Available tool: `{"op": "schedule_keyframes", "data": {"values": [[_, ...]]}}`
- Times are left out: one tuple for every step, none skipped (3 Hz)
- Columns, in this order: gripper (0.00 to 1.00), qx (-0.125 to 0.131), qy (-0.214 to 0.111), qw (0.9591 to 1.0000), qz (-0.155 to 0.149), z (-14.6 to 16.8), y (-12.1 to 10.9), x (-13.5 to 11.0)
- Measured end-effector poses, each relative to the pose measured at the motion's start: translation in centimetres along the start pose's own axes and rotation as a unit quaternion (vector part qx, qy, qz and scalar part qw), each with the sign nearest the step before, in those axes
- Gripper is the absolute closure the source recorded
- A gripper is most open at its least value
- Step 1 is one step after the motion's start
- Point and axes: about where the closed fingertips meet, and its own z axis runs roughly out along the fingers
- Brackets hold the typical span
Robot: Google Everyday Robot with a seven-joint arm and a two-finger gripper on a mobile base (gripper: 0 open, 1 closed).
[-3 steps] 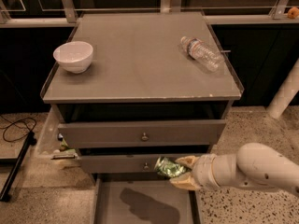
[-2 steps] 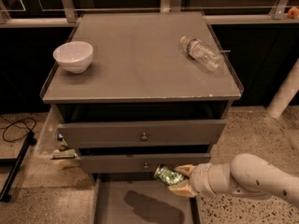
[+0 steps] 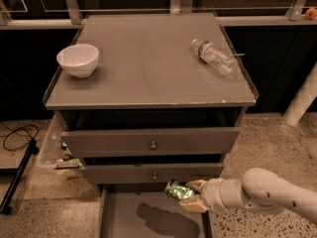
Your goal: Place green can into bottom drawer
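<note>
Grey bench (image 3: 148,86): white bowl (image 3: 78,59) upright on the left side. Clear plastic bottle (image 3: 214,56) lies on its side at right rear, cap end toward the back. The two are well apart.

Top drawer (image 3: 114,143) and second drawer (image 3: 119,173) are each partly out, each with a small round knob.

Black cable (image 3: 15,135) is looped on the speckled floor (image 3: 267,148), left. White post (image 3: 302,100) at far right.

Gripper (image 3: 190,196) sits low, right of centre, just below the second drawer.

Arm (image 3: 270,193) reaching in from lower right, near-horizontal; gripper (image 3: 191,196) low centre, jaws clamped on green can (image 3: 177,190).
</note>
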Motion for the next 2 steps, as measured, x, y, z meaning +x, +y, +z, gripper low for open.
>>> {"op": "schedule_keyframes", "data": {"values": [[1.00, -0.006, 0.003, 0.9998, 0.018, 3.2, -0.2, 3.3], [1.00, -0.017, 0.012, 0.9996, 0.020, 8.7, -1.6, 8.4]]}}
